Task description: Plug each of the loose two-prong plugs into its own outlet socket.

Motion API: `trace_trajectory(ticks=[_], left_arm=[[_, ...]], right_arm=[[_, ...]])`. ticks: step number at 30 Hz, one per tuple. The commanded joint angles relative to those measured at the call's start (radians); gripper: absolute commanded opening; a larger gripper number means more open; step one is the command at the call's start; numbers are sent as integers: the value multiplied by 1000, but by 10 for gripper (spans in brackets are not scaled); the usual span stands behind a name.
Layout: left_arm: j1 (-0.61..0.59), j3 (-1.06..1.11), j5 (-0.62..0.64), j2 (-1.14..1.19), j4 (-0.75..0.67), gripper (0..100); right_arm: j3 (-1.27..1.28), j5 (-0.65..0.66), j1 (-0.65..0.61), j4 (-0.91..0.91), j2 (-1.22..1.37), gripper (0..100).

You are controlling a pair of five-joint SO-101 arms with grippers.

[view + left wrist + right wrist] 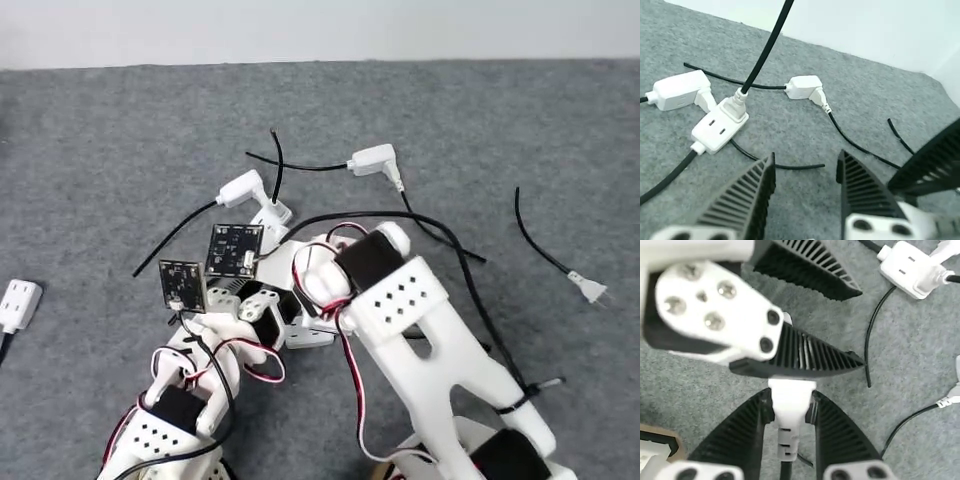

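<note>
Status: one plug (790, 405) clamped.
The plug is held by the right gripper (791, 395); the left gripper (806, 159) is part open, empty.

No writing is showing itself to me anywhere here; the circuit boards (235, 250), the white outlet blocks (715, 131) and the plugs (588, 289) are bearing nothing legible.

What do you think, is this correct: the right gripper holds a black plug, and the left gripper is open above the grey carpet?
Only the colour is wrong: in the right wrist view the plug held by the right gripper is white. The left gripper is indeed open above the grey carpet.
</note>
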Motion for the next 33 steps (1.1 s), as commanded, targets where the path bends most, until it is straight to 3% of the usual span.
trace_trajectory(ticks=[1, 33], left_arm=[[12, -1, -2, 3, 2, 192], [11, -1, -6, 3, 3, 190]], right_arm=[[-91, -11, -10, 19, -81, 9], [-61, -46, -12, -41, -107, 9]])
